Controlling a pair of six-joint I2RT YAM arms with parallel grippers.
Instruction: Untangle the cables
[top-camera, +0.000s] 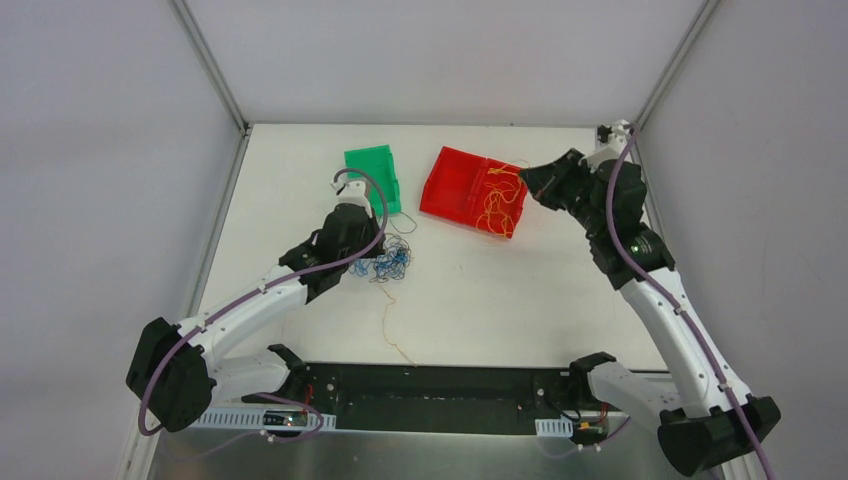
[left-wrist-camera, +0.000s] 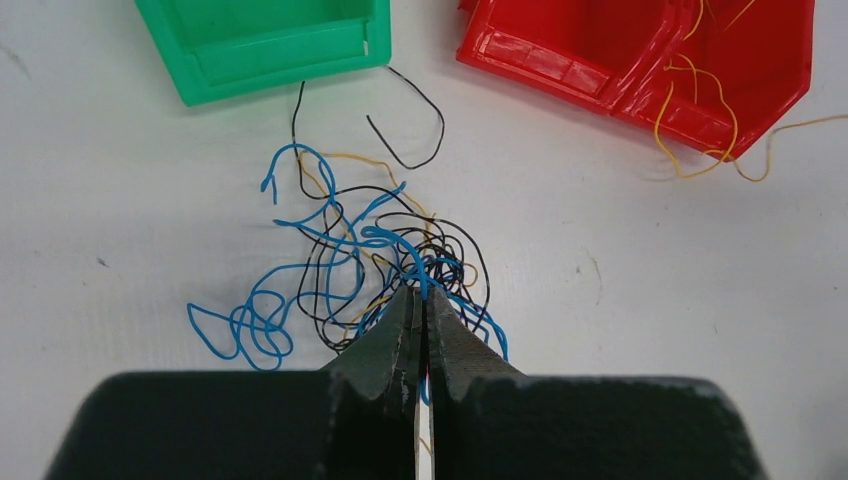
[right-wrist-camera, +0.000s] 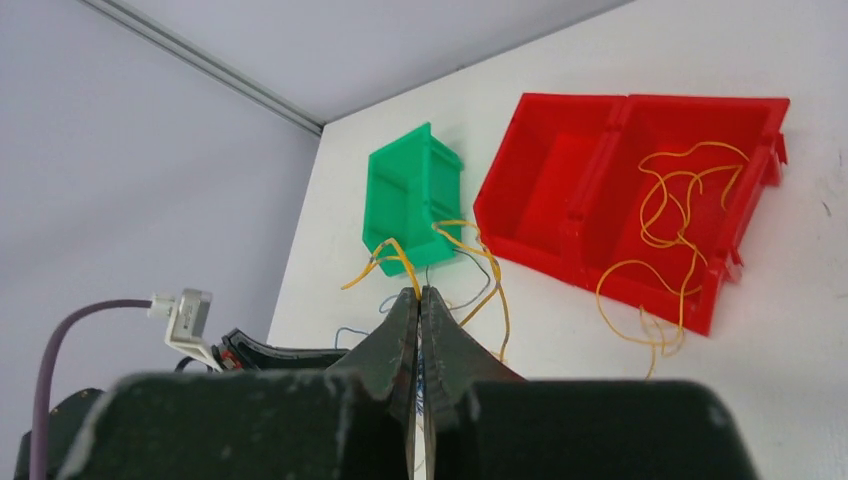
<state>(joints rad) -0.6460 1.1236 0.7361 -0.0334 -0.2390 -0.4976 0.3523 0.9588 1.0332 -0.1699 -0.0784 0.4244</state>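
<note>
The work appears to be at the pulling-apart stage, with strands being sorted by colour. The left gripper (left-wrist-camera: 420, 300) has its fingers pressed together well above the knot of hair-thin blue and black wires (left-wrist-camera: 372, 262), which lies on the white bench (top-camera: 480, 290) just in front of the small green plastic bin (left-wrist-camera: 270, 50). A blue strand crosses right at the fingertips, so they seem to pinch that strand rather than merely touch it.

The right gripper (right-wrist-camera: 420, 298) hangs above the bench near the red plastic two-compartment bin (right-wrist-camera: 560, 160). Its fingers are also closed, and a few yellow-orange wire strands (right-wrist-camera: 398, 252) curl out from the tips, apparently held there. More loose yellow-orange wires (right-wrist-camera: 680, 200) already lie in the red bin's right compartment, some trailing over its rim. One long yellow strand (top-camera: 393, 325) lies alone on the bench nearer the arm bases, and a single black strand (left-wrist-camera: 420, 130) sits apart between the knot and the green bin.

The next move probably calls for the right fingers to part over the red bin so the held strands drop in. The left fingers then need a grip on a single wire, not the whole bunch, and a slow pull so the knot loosens instead of tightening.
</note>
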